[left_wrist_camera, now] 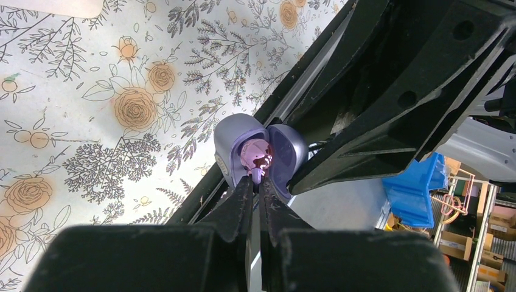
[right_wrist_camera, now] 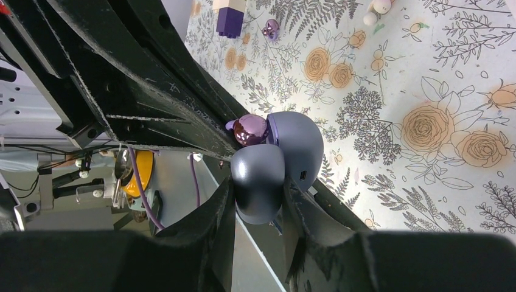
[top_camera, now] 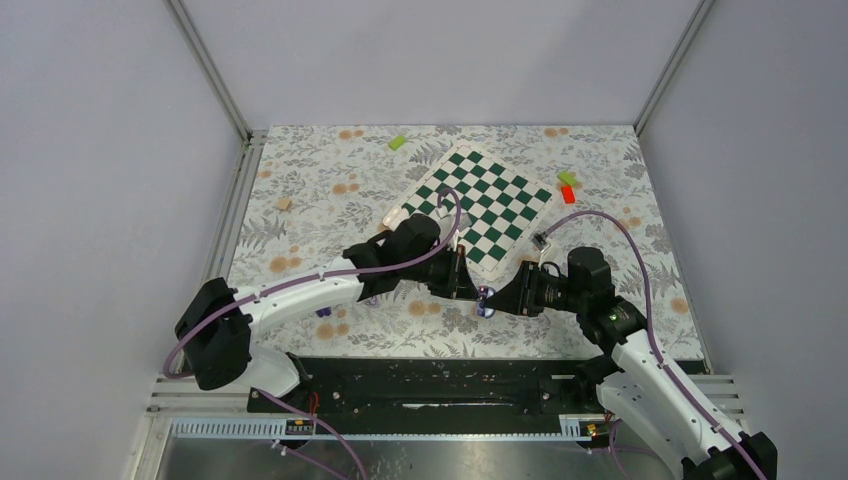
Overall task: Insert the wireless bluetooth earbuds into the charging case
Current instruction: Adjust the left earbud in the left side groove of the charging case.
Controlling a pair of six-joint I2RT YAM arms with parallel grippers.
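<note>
The right pincer [right_wrist_camera: 257,182] was clamped on the charging case [right_wrist_camera: 292,149], a smooth lavender-grey shell. One rounded half was squeezed between its two black fingers, and the other half stood just past the fingertips, hinged open. The left pincer [left_wrist_camera: 256,180] came at it from the opposite side. Its jaws were drawn together on the thin stem of a glossy purple earbud [right_wrist_camera: 251,129], with almost no gap showing between the fingers. Directly ahead of those fingertips the bud sat in the mouth of the case, between the two halves, against a pinkish lit hollow. Whether it had seated fully could not be told. From the right wrist the bud appeared just beyond the gripped half, touching the case's upper edge. In the overhead view both pincers met tip to tip above the floral tablecloth [top_camera: 300,200], with the case between them. The chessboard [top_camera: 480,205] lay well beyond the fingertips. Far ahead of the right pincer a purple-and-white block [right_wrist_camera: 230,17] stood on the cloth.
</note>
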